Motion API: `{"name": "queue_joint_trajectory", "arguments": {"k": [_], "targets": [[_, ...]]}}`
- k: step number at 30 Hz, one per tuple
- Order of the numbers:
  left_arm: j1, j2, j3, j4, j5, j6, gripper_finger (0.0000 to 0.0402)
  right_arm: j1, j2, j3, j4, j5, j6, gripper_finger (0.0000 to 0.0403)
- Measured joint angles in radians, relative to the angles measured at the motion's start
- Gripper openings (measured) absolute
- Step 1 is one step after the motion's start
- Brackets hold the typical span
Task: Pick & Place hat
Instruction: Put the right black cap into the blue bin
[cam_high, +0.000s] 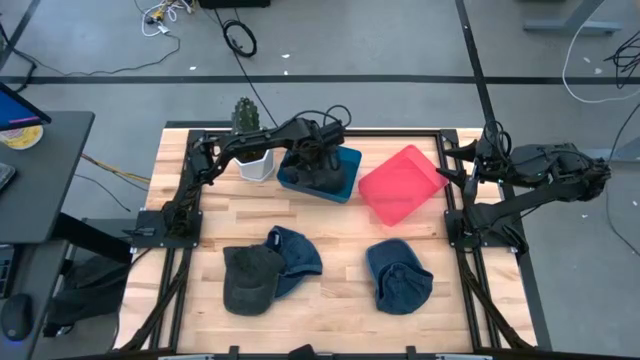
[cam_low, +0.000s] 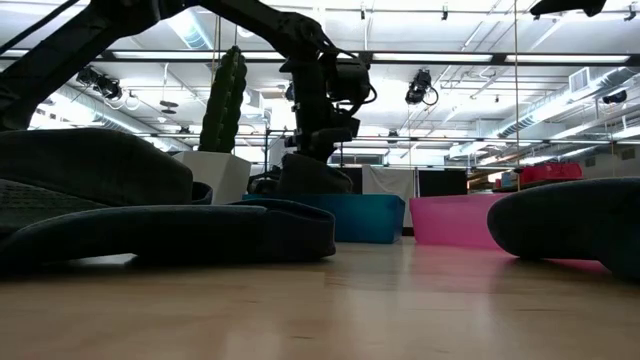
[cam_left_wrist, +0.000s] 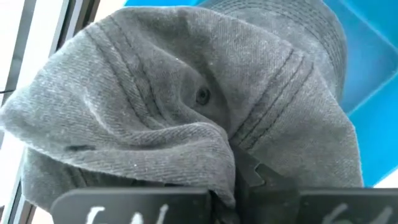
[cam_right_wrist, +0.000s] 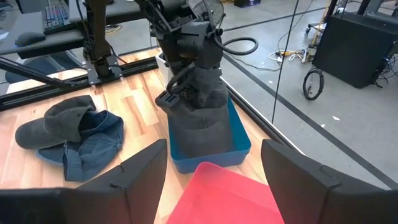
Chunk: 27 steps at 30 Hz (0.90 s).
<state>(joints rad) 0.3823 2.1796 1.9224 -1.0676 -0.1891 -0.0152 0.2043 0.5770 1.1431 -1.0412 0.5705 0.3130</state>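
Observation:
My left gripper (cam_right_wrist: 194, 79) stands over the blue bin (cam_right_wrist: 241, 148) at the table's far middle, shut on a grey hat (cam_right_wrist: 202, 121) that reaches down into the bin. In the left wrist view the grey hat (cam_left_wrist: 186, 93) fills the picture, with the blue bin (cam_left_wrist: 373, 124) behind it. A dark grey cap (cam_high: 250, 280) lies partly on a blue hat (cam_high: 298, 255) near the front. Another blue hat (cam_high: 400, 277) lies to their right. My right gripper (cam_right_wrist: 214, 163) waits open at the table's right edge, high up and holding nothing. My left gripper pinches a bunched fold of the grey hat's crown (cam_left_wrist: 217, 155) between its two fingers. The fingers come from above, pointing steeply down. The hat hangs below them, crumpled, its lower part (cam_right_wrist: 205, 140) down inside the blue bin.
A pink bin (cam_high: 400, 185) stands right of the blue one. A white pot with a cactus (cam_high: 255, 160) stands just left of the blue bin, close to my left arm. The bare wood in the middle of the table (cam_high: 340, 225) is free room.

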Motion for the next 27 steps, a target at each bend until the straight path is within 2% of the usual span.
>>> {"name": "queue_joint_trajectory", "arguments": {"k": [6, 14, 19, 27], "targets": [[0.001, 0.000, 0.000, 0.000, -0.001, -0.088, 0.0016, 0.000, 0.000, 0.000, 0.000, 0.000, 0.000, 0.0262], [-0.005, 0.000, 0.004, -0.011, -0.050, -0.170, 0.0056, 0.000, 0.000, 0.000, 0.000, -0.001, 0.000, 0.0262], [-0.015, 0.000, 0.034, -0.038, -0.047, -0.191, 0.0109, 0.000, 0.000, 0.000, 0.000, -0.001, 0.000, 0.0262], [-0.028, 0.000, 0.160, -0.156, -0.044, -0.257, 0.0221, 0.000, 0.000, 0.000, -0.001, -0.001, -0.008, 0.0262]]}}
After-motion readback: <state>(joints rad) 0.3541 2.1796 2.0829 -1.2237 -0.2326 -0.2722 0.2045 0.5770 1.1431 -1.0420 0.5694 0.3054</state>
